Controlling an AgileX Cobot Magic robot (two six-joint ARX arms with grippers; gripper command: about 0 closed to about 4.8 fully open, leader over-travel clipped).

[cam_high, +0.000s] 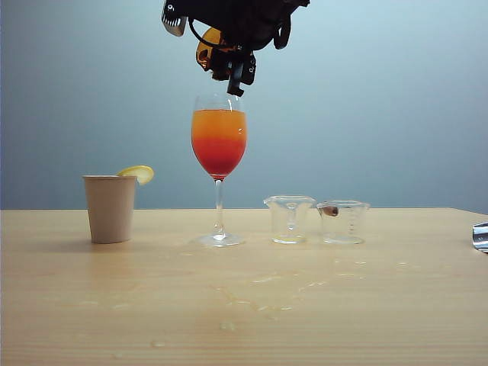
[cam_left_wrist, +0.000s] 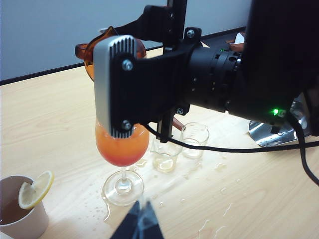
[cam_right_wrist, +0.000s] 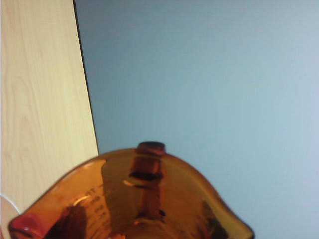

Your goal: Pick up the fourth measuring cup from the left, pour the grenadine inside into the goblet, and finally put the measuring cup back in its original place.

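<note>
The goblet [cam_high: 219, 137] stands mid-table, holding orange liquid over a red layer of grenadine [cam_high: 219, 162]. Directly above its rim my right gripper [cam_high: 229, 57] is shut on the fourth measuring cup [cam_high: 207, 46], which looks amber and is tipped over. In the left wrist view the same measuring cup [cam_left_wrist: 107, 47] sits between the right gripper's [cam_left_wrist: 119, 55] fingers above the goblet [cam_left_wrist: 122, 147]. The lower part of the right wrist view is filled by the amber-stained measuring cup [cam_right_wrist: 134, 199]. I see no stream falling. My left gripper [cam_left_wrist: 141, 219] hangs shut and empty over the table in front of the goblet's foot.
A beige paper cup [cam_high: 110, 207] with a lemon slice stands at the left. Two clear measuring cups [cam_high: 290, 219] [cam_high: 343, 221] stand right of the goblet. Spilled drops and streaks [cam_high: 259, 297] wet the table in front. A silver object [cam_high: 480, 236] pokes in at the right edge.
</note>
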